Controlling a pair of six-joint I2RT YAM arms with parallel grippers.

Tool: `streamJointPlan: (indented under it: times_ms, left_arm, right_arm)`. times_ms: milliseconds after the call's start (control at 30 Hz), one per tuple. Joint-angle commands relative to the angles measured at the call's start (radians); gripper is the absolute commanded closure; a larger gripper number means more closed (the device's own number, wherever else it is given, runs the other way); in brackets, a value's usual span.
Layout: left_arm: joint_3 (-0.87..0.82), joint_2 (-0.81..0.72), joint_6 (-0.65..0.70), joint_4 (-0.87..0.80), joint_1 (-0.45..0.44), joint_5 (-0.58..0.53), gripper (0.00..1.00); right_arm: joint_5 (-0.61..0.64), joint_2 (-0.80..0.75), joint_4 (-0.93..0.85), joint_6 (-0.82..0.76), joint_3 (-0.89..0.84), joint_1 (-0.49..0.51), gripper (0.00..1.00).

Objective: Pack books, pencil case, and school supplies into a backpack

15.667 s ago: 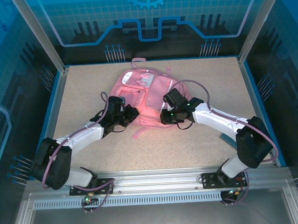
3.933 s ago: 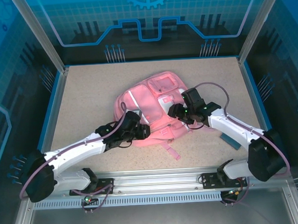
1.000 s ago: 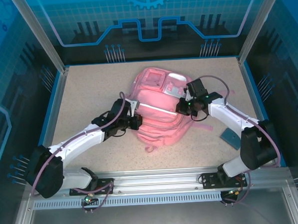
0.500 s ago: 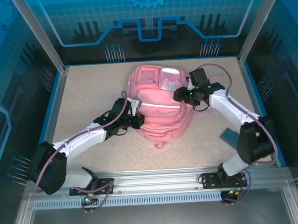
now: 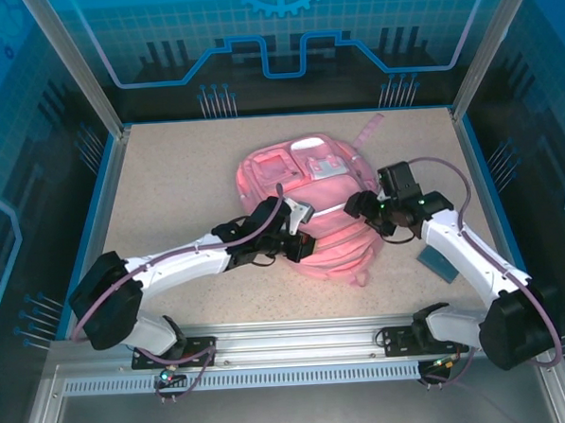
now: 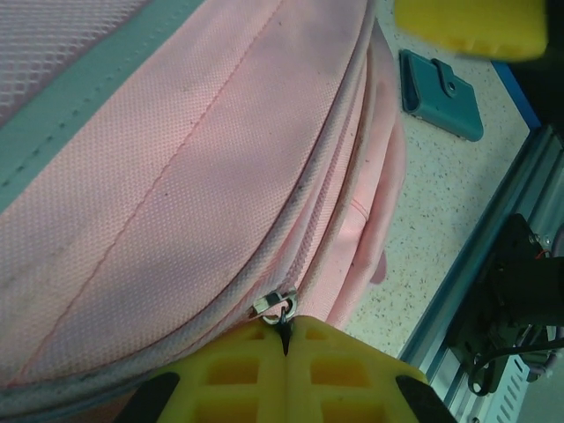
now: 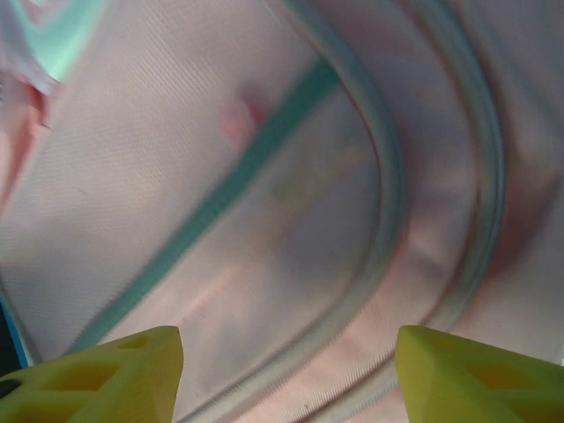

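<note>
Backpack swung round, zip in hand

The left gripper (image 6: 284, 336) pinches the zipper pull (image 6: 275, 305) of the backpack (image 5: 305, 187), which has just turned at the middle of the table (image 5: 167, 170). The right gripper (image 7: 284, 354) is spread wide over it. Opening seems under way.

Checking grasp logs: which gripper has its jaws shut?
The left gripper: jaws pinched together on the zipper pull of the backpack. The right gripper has jaws wide apart over the fabric.
</note>
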Motion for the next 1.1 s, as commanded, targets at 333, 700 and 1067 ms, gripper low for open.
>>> streamJointPlan:
  times_ms: [333, 700, 1067]
  left_arm:
    - [0.063, -0.025, 0.022, -0.109, -0.004, -0.064, 1.0]
    - [0.028, -0.154, 0.067, -0.401, 0.043, -0.274, 1.0]
    - [0.009, -0.119, 0.018, -0.303, 0.236, -0.35, 1.0]
  right_arm:
    - [-0.014, 0.115, 0.099, 0.054, 0.043, 0.045, 0.75]
    - [0.159, 0.16, 0.058, -0.062, 0.125, 0.045, 0.92]
    - [-0.062, 0.407, 0.163, -0.2, 0.28, 0.141, 0.92]
